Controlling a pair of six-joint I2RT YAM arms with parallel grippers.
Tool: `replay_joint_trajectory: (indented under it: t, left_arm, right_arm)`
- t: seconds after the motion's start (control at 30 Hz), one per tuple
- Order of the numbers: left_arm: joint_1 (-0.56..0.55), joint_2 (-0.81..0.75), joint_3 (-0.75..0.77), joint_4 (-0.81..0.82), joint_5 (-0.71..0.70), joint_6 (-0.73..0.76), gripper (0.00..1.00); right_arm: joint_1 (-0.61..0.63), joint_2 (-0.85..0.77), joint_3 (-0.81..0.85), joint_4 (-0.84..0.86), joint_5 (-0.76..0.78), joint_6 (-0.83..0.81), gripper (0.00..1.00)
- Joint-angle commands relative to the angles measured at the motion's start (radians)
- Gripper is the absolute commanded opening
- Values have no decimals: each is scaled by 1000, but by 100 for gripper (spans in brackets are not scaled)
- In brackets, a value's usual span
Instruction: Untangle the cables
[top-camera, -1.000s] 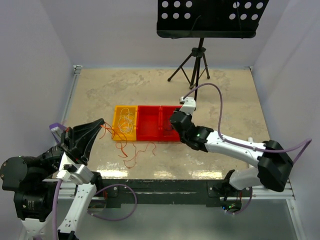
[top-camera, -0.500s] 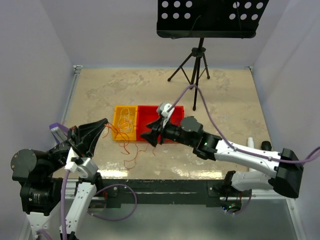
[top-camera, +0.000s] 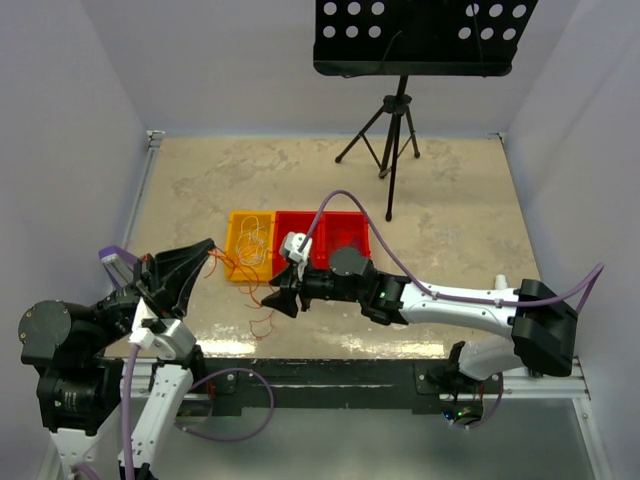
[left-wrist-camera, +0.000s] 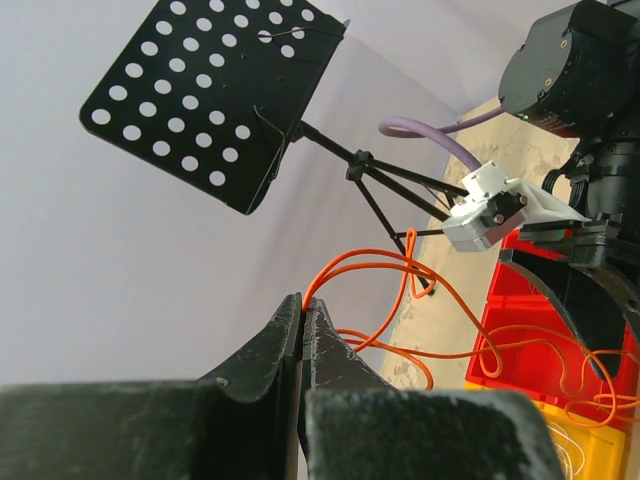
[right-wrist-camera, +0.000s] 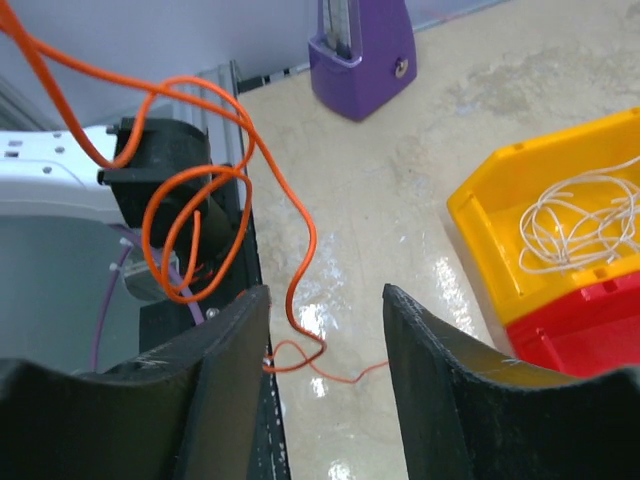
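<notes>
The left gripper (left-wrist-camera: 302, 303) pinches the orange cable (right-wrist-camera: 314, 238), raised left of the yellow bin (right-wrist-camera: 485, 235). The right gripper (right-wrist-camera: 325, 300), spread, straddles its loops just beside that bin; best close on one strand only, pulling slowly.

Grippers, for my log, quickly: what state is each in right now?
Left gripper: shut on the orange cable.
Right gripper: open, holding nothing.

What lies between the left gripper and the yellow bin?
An orange cable, pinched by the left gripper, runs across that stretch toward the yellow bin. The top view shows it.
</notes>
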Motion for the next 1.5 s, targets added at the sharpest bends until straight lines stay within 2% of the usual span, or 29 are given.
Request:
replay_joint_trajectory:
  t: [0.0,0.07,0.2,0.23,0.37,0.43,0.57,0.67,0.87,1.07,1.2,1.27,1.37,1.47]
  left_arm:
    - [9,0,30,2,14,-6,0]
    - [9,0,36,4,17,-18,0]
    - [9,-1,50,4,4,-46,0]
    - [9,-1,52,0,-9,-49,0]
    - [9,-15,35,-56,-68,-11,0]
    - [7,-30,6,-107,-101,43,0]
    - [7,-76,-83,-212,-148,159,0]
    - [7,-119,-167,-277,-167,262,0]
    - [6,-167,-275,-381,-210,410,0]
    - [6,-162,-335,-507,-234,555,0]
    - [6,-159,-344,-542,-216,542,34]
    - [6,-156,-347,-590,-202,568,63]
    - [6,-145,-350,-636,-199,591,93]
    - [6,-139,-341,-590,-190,531,96]
  right_arm:
    - [0,-2,12,139,25,10,50]
    - [0,1,9,159,46,23,37]
    - [0,-7,23,113,176,33,3]
    - [0,-13,31,75,224,36,0]
    - [0,-87,48,-72,530,68,0]
    - [0,-168,25,-102,593,79,0]
    - [1,-338,-2,-131,644,77,0]
    - [0,-393,44,-194,669,70,0]
    - [0,-432,162,-275,726,17,0]
    - [0,-400,300,-303,712,-50,0]
    - [0,-346,373,-352,655,-69,0]
    - [0,-331,388,-366,635,-73,0]
    - [0,-319,402,-376,602,-84,0]
    - [0,-311,419,-418,566,-81,0]
